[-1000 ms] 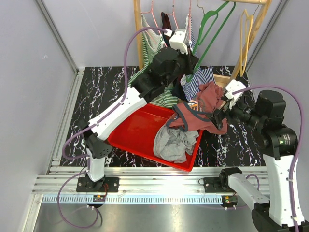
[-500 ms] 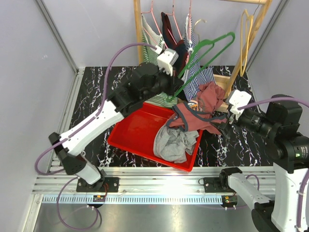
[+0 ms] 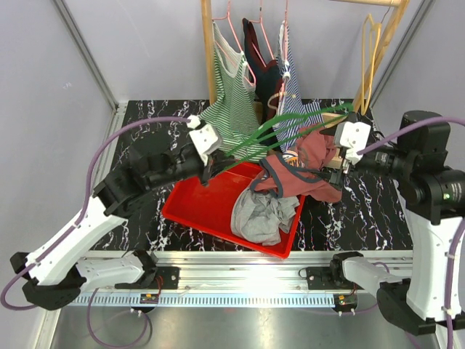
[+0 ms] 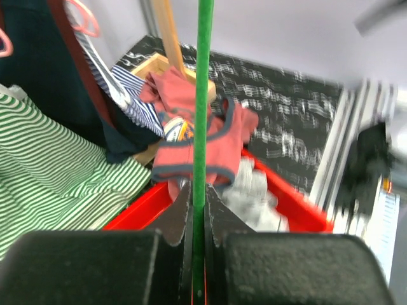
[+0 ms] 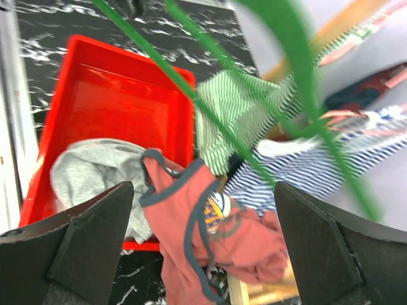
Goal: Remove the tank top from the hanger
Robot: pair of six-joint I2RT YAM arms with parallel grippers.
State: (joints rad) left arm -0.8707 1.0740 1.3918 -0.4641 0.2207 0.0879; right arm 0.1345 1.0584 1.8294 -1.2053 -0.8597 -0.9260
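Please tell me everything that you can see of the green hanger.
The green hanger is thin, plastic by its look, with no garment on it. The left claw is shut on one bar. It is in the air, nearly level, over the far side of the red tray, blurred in the top view.

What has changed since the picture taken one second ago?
The left gripper, shut on the green hanger, has pulled it down from the rack toward the near left. The right gripper, open, has only shifted a little beside the red tank top. That top stays draped over the red tray, and the grey garment stays inside.
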